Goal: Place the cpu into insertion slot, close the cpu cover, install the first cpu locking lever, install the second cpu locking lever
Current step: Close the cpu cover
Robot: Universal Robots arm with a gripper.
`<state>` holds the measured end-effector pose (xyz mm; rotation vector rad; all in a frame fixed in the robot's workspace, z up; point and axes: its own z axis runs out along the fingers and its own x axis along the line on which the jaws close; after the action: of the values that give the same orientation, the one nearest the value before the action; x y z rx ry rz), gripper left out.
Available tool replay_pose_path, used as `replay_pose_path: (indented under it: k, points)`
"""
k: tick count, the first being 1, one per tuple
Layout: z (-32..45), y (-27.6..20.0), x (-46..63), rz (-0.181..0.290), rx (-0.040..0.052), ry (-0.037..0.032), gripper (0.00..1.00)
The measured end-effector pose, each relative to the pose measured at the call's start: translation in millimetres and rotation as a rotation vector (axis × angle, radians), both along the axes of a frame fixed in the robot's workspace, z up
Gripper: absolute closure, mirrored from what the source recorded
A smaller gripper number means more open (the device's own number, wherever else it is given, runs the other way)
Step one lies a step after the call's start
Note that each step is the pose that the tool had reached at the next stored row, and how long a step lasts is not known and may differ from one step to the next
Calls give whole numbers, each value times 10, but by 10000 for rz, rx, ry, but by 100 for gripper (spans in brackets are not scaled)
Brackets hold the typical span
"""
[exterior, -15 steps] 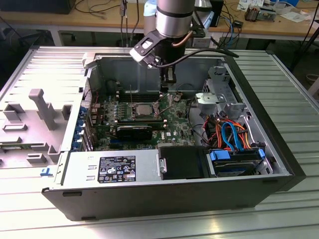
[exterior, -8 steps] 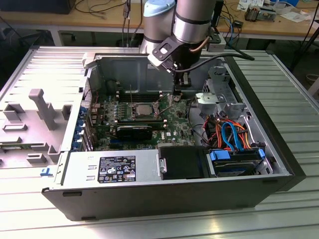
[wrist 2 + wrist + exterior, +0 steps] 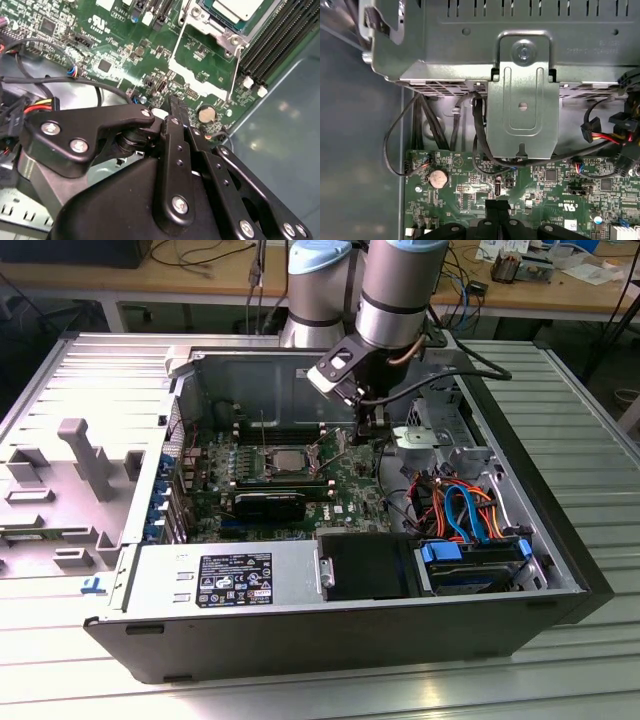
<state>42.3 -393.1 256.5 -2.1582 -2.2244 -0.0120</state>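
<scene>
Gripper [image 3: 173, 104], tips pinched together and empty, hovers by the motherboard's [image 3: 115, 45] edge. The cpu [image 3: 237, 7] looks seated. I'd push the locking lever [image 3: 235, 69] squarely and slowly.

Arm: silver-grey cylindrical metal arm [image 3: 395, 290] with pale blue joint caps [image 3: 320, 252]. A pale boxy camera housing [image 3: 335, 370] is fixed at the wrist. A black cable [image 3: 485, 362] trails off toward the exterior view's right.

Matte black linkage gripper [image 3: 173, 102]: flat bars pinned by silver round-head screws [image 3: 180, 204], ending in narrow black fingers [image 3: 176, 131].
</scene>
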Motion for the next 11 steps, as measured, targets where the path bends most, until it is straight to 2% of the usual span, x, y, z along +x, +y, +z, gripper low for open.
replay_pose_path:
  k: [2,4,7,11]
  points:
    - [-34,9,-21,0,-2,0,89]
    - [-70,27,-99,2,-2,0,89]
    - [-102,43,-363,0,0,-4,89]
    - [-106,48,-557,1,-4,-3,89]
